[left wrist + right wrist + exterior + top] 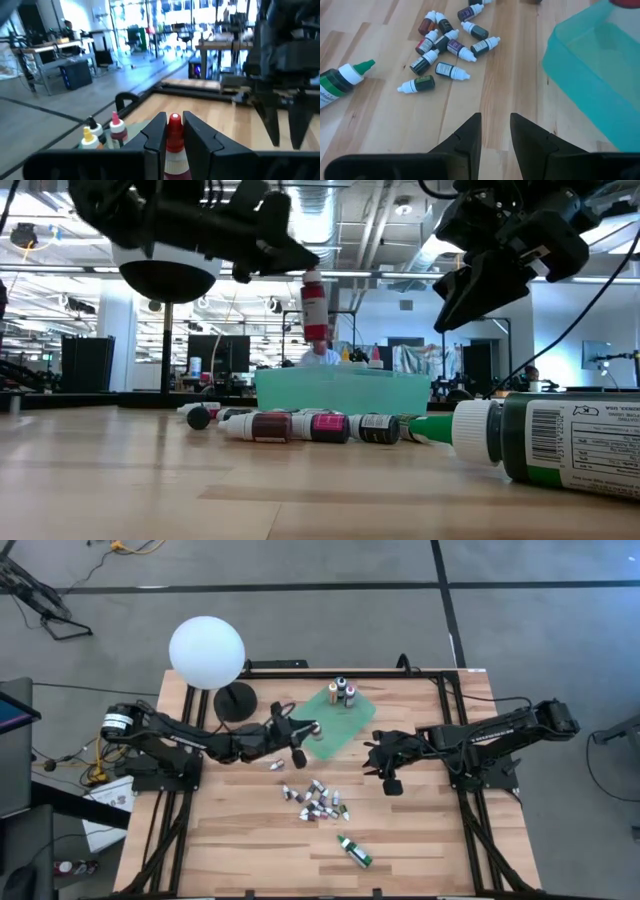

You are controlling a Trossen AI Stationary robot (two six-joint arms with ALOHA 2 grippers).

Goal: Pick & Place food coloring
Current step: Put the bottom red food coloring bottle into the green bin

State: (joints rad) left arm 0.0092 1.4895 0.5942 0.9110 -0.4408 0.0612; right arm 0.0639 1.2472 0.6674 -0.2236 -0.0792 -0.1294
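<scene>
Left gripper (174, 137) is clamped on a red-capped bottle (314, 302), airborne at the green tray's (345, 730) nine o'clock edge; three bottles (341, 690) stand inside. Right gripper (495, 131) hovers, fingers apart, empty.

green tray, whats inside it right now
Three small bottles stand upright together at the far end of the green tray. The left gripper holds a red-capped bottle over its near edge, hiding a bit of the floor there. The rest looks bare.
</scene>
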